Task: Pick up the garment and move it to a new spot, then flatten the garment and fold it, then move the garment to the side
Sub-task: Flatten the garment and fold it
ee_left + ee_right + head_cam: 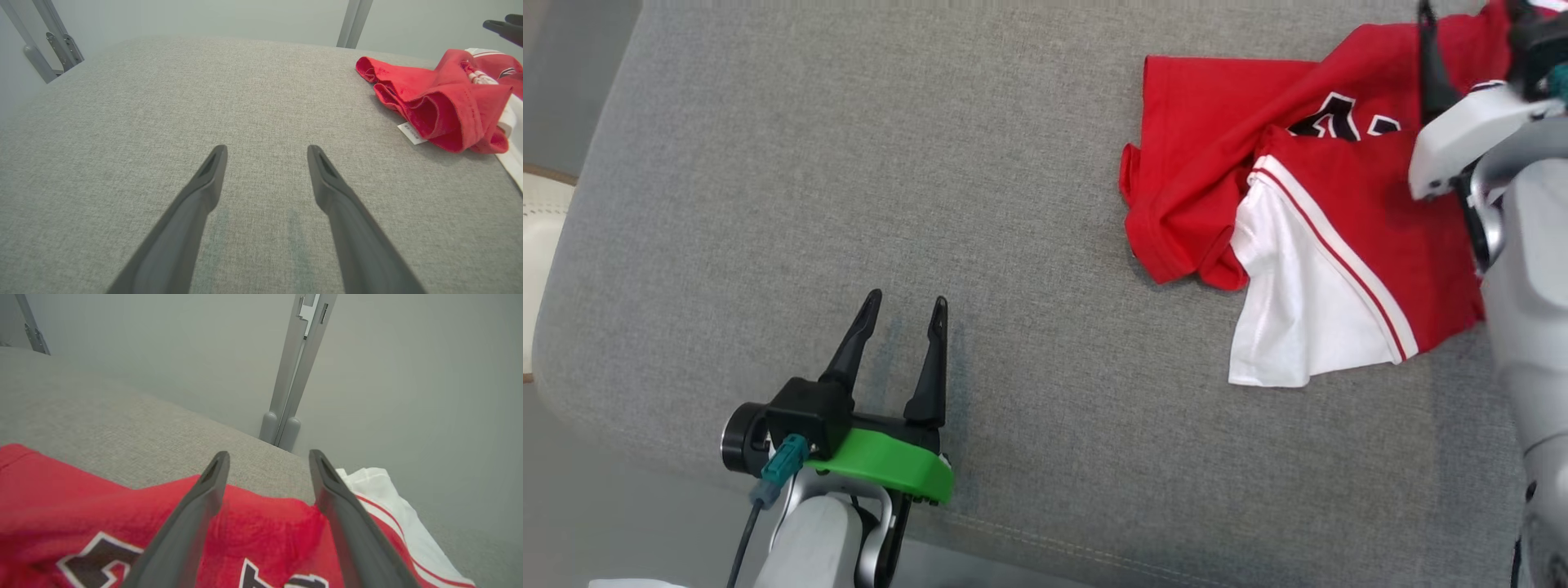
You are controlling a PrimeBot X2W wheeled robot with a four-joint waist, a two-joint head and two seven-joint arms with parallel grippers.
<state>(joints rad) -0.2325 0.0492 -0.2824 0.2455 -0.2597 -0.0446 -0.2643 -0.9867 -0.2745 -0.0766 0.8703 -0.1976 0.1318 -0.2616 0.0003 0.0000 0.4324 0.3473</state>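
Note:
The garment (pixel 1339 204) is a red shirt with white sleeve panels and black lettering, lying crumpled at the far right of the grey cushioned surface (pixel 849 163). My right gripper (pixel 1470 12) hovers over the garment's far part; its fingers stand apart in the right wrist view, where the right gripper (pixel 268 454) has nothing between them and the garment (pixel 81 506) lies below. My left gripper (pixel 907 299) is open over bare cushion at the near left, well away from the shirt. In the left wrist view the left gripper (pixel 266 149) points across the cushion, with the garment (pixel 441 106) at the right.
The cushion's near edge with a stitched seam (pixel 1054 539) runs along the bottom. A pale round object (pixel 539 220) sits off the left edge. Metal frame posts (pixel 294 375) stand beyond the far edge. The left half of the surface is bare fabric.

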